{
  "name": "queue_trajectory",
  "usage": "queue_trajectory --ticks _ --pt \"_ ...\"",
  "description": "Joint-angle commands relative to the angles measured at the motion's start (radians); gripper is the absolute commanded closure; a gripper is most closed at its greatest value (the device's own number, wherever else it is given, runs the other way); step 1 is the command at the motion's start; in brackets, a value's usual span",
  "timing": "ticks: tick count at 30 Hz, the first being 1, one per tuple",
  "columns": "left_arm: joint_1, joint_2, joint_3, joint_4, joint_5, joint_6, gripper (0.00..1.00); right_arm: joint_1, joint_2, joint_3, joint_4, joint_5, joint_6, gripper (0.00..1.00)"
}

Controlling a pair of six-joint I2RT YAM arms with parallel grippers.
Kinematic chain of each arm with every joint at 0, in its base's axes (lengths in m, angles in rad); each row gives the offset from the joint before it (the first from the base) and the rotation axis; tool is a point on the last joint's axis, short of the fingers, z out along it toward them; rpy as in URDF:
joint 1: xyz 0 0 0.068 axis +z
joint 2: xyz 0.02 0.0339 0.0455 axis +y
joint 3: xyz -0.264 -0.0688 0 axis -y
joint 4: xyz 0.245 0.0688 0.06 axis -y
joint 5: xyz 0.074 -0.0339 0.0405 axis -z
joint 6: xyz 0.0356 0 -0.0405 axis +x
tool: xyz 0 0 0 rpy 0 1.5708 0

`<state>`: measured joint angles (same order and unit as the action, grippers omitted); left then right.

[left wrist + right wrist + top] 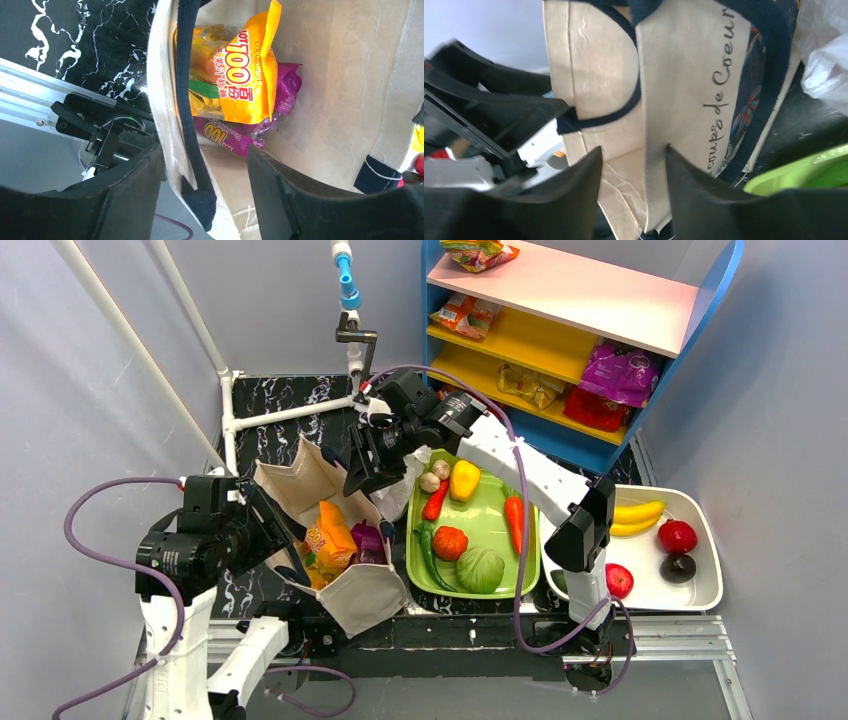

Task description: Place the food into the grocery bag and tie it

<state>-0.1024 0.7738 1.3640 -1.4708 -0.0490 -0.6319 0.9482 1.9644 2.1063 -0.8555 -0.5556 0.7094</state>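
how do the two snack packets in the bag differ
The orange-yellow packet lies on top, mostly in view; the purple packet sits beneath it, mostly covered. The orange-yellow one shows large red and white print; only a strip of lettering shows on the purple one. Both are shiny, crinkly, and inside the beige cloth bag.

Pale grey walls [90,420] are closing in a black marbled table [290,400], and a blue shelf unit [600,310] with pink and yellow boards is standing behind it
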Motion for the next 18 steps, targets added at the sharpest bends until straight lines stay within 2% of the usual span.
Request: queue_trajectory --ticks 1,7,14,15,18 --pt "-0.005 0.019 0.078 -0.052 -0.055 0.011 0.39 -0.01 -0.056 0.097 -0.036 -0.007 -0.079 0.34" --pt "-0.005 0.052 0.172 -0.108 -0.154 0.03 0.38 -0.079 -0.104 0.141 -0.091 0.11 -0.131 0.23" --pt "-0.005 0.061 0.208 -0.121 -0.203 0.042 0.32 -0.217 -0.198 0.033 -0.148 0.35 -0.146 0.17" --pt "-0.005 0.061 0.21 -0.123 -0.212 0.034 0.29 -0.234 -0.199 0.025 -0.159 0.367 -0.154 0.17" --pt "-0.005 0.048 0.217 -0.117 -0.23 0.023 0.08 -0.263 -0.187 0.017 -0.195 0.416 -0.185 0.16"
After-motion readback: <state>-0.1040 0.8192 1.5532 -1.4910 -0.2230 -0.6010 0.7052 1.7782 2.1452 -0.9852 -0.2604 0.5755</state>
